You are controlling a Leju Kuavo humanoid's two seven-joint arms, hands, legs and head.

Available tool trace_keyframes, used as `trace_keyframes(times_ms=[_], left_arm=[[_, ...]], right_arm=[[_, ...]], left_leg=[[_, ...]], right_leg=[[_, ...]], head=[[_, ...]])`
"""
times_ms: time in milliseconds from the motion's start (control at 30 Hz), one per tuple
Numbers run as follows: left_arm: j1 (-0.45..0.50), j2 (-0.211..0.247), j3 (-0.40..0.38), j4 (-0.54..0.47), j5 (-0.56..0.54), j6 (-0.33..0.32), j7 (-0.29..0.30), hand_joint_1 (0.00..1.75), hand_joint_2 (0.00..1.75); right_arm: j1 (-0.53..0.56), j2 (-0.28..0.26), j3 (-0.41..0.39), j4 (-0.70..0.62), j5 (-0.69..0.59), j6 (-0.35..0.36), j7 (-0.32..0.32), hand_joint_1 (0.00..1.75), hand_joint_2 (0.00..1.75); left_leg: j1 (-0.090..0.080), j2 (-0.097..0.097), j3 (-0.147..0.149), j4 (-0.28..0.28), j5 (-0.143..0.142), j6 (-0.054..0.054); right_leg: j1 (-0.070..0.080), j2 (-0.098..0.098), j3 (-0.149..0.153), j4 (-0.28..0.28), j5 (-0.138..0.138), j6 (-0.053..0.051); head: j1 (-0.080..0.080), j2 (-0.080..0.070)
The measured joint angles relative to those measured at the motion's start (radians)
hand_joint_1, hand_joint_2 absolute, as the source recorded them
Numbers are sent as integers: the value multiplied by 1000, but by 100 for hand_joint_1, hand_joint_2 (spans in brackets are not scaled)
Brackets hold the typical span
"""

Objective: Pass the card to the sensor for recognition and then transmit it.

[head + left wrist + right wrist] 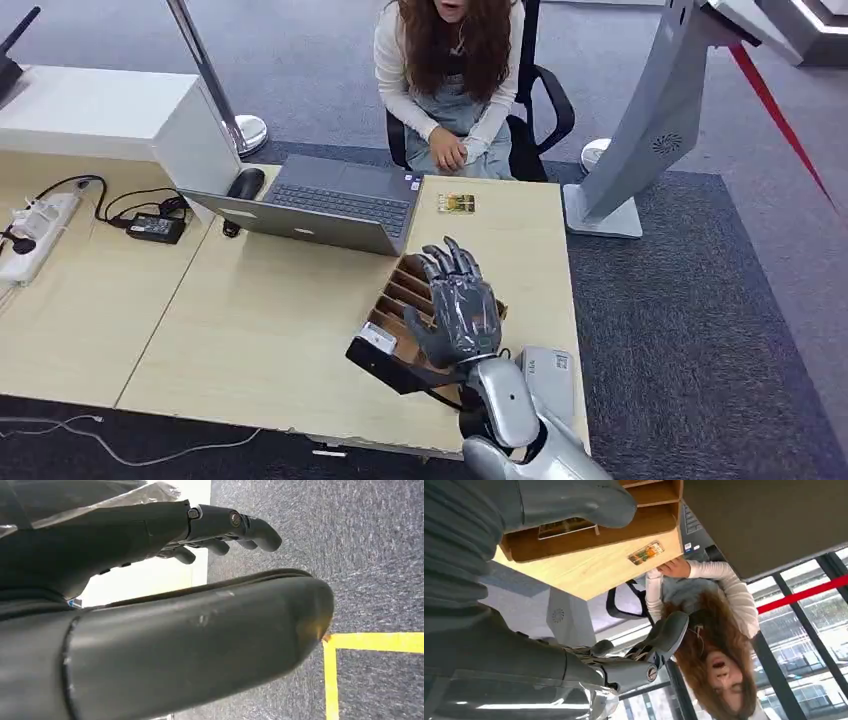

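Note:
My right hand (pixel 457 303) hovers with its fingers spread and nothing in them over a brown slotted card holder (pixel 395 345) on the wooden table (pixel 270 320). A white card (pixel 378 338) lies at the holder's near left end. In the right wrist view the holder (pixel 649 510) has a card (pixel 566 527) in one slot, beside my thumb (pixel 574 500). Another colourful card (pixel 456 203) (pixel 645 553) lies flat at the table's far edge, in front of the seated person. A grey-white sensor box (pixel 548 372) sits by my right forearm. My left hand (pixel 210 530) hangs over grey carpet, holding nothing.
A half-open laptop (pixel 330 205) and a mouse (pixel 246 183) stand beyond the holder. The person (pixel 455 80) sits on a chair at the far side. A grey gate post (pixel 650 120) stands right of the table. A power strip (pixel 40 225) and adapter (pixel 155 228) lie far left.

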Motion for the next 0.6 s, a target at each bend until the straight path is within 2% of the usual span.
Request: trace_keyframes(times_ms=[600], left_arm=[[2,0,11,0,-2,0,-3,0,0]], right_arm=[[9,-31,-9,61,-11,16,36,61,175]], left_leg=[[0,0,0,0,0,0]], right_leg=[[0,0,0,0,0,0]], head=[[0,0]])
